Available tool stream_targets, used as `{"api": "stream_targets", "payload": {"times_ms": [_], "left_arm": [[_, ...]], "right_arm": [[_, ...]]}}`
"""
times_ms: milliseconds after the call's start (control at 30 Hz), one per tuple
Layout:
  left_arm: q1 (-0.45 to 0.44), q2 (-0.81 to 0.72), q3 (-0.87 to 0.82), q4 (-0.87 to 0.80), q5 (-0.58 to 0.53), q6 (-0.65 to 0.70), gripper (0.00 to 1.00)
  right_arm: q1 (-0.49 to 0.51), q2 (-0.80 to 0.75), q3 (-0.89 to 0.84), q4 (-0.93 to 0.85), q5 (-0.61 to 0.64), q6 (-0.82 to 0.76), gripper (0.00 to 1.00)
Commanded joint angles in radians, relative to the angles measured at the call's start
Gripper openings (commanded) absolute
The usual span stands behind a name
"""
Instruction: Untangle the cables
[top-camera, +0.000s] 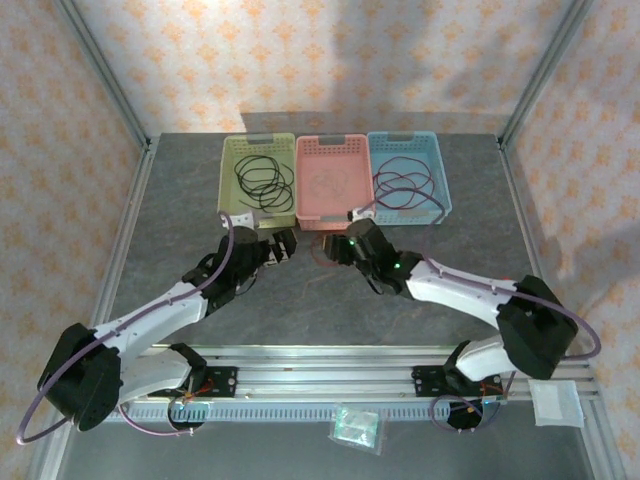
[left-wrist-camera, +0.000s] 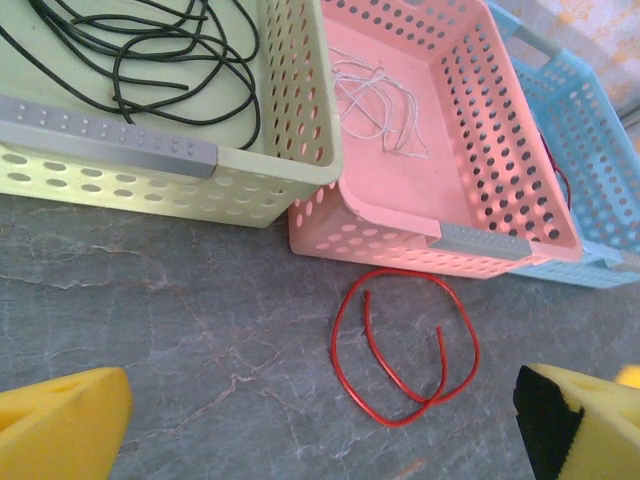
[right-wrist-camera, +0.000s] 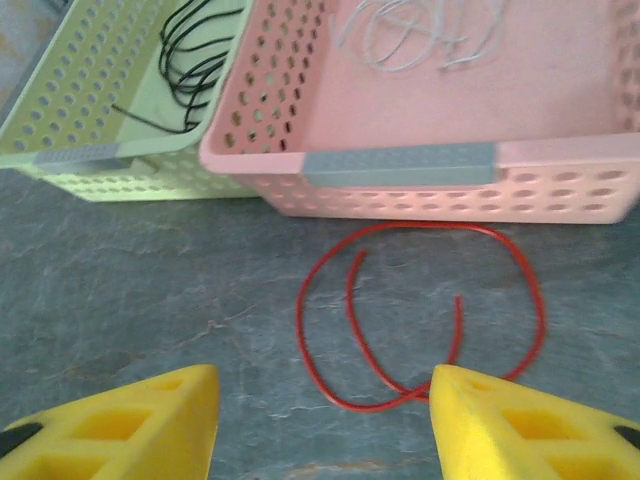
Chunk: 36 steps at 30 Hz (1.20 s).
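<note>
Sorted so far: black cables (top-camera: 262, 180) are seen in the green basket (top-camera: 228, 185), pale cables (left-wrist-camera: 375, 105) in the pink basket (left-wrist-camera: 470, 243), and dark red cables (top-camera: 405, 185) in the blue basket (top-camera: 443, 190).
Baskets: the three are set in a row towards the far edge of the table (top-camera: 180, 250), walls touching.
Left to do: one red cable (right-wrist-camera: 420, 226) is judged to remain. It lies loose on the bare table, outside every basket.
Red cable, place: it is laid in a flat loop with crossed ends, just beside the near wall of the pink basket and about midway between the table's left and right edges.
Progress: the task is judged nearly finished, with a single pick and placement outstanding.
Right gripper (right-wrist-camera: 325, 430): the fingers are held apart and nothing is clamped. The near arc of the loop lies ahead of and well below them, nearer the finger on the right of the wrist view. There is no contact.
Left gripper (left-wrist-camera: 320, 430): the fingers are spread fully and nothing is held. The loop lies ahead of them, nearer the finger on the right of that view.
</note>
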<state>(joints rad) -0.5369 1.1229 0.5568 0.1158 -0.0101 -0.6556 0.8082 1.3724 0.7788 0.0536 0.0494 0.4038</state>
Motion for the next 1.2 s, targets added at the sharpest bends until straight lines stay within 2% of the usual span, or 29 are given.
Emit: {"api": "stream_targets", "payload": {"times_ms": [0,100,200,433,700,900,1167], "left_arm": [[-0.006,0.026,-0.012,0.12,-0.065,-0.03,0.99],[-0.007,0.057,-0.002,0.131,-0.066,-0.022,0.99],[-0.006,0.091,-0.006,0.187,-0.024,-0.033,0.99],[-0.005,0.198,-0.003,0.337,0.091,-0.072,0.99],[0.053,0.204,-0.062,0.448,0.17,-0.154,0.99],[0.137,0.159,-0.152,0.535,0.233,-0.228,0.99],[0.258,0.067,-0.195,0.503,0.264,-0.214,0.99]], "right_arm": [[-0.001,-0.035,-0.005,0.028,0.117,-0.021,0.58],[0.002,-0.008,0.026,-0.066,0.13,-0.078,0.51],[0.012,0.008,0.008,-0.066,0.129,-0.123,0.46],[0.013,0.086,0.02,-0.066,0.054,-0.189,0.42],[0.025,0.187,0.071,-0.062,0.057,-0.166,0.41],[0.108,0.3,0.183,-0.076,0.148,-0.188,0.41],[0.159,0.466,0.295,-0.024,0.319,-0.061,0.46]]}}
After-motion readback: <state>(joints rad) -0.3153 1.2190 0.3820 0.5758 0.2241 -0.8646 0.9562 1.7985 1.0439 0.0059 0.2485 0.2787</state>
